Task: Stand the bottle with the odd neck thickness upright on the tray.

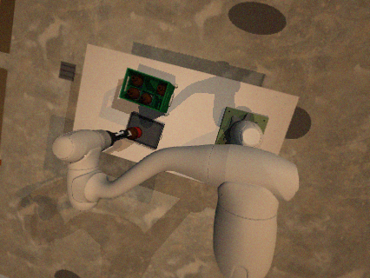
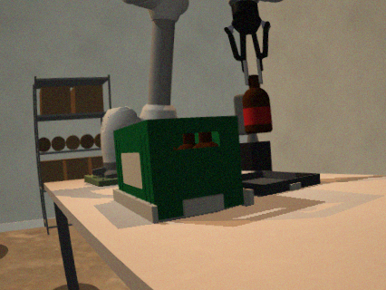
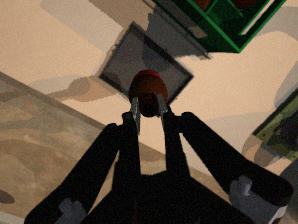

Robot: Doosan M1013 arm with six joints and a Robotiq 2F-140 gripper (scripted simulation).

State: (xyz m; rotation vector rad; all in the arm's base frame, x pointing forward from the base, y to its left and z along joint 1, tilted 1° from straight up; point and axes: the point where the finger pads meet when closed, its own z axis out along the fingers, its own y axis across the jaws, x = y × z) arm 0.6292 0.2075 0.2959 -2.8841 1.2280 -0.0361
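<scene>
The tool (image 2: 251, 74) hangs pointing straight down, its black linkage spread and its two thin fingertips (image 2: 246, 72) pinched against the neck of a brown bottle with a red label (image 2: 256, 110). It is clenched on that neck, just under the mouth, so the bottle dangles upright directly below the tool, body clear of the fingers.

In the exterior view the bottle floats well above the dark tray (image 2: 290, 180), its base apart from the tray floor. In the top view the bottle (image 1: 136, 132) sits over the tray's (image 1: 152, 130) end nearest the worktop's (image 1: 195, 117) long front edge, on the arm's side. In the wrist view the bottle's red shoulder (image 3: 146, 87) shows just beyond the fingertips, with the tray (image 3: 125, 60) under it.

The green crate (image 1: 129, 78) stands just beside the tray, toward the far long edge and closer to the short end of the worktop away from the arm's green base plate (image 1: 260, 119). Four brown bottle tops (image 1: 147, 98) show inside it; from the exterior view two necks (image 2: 197, 138) peek through the crate's handle slot.

A shelf rack (image 2: 37, 136) stands by the wall behind the worktop.
</scene>
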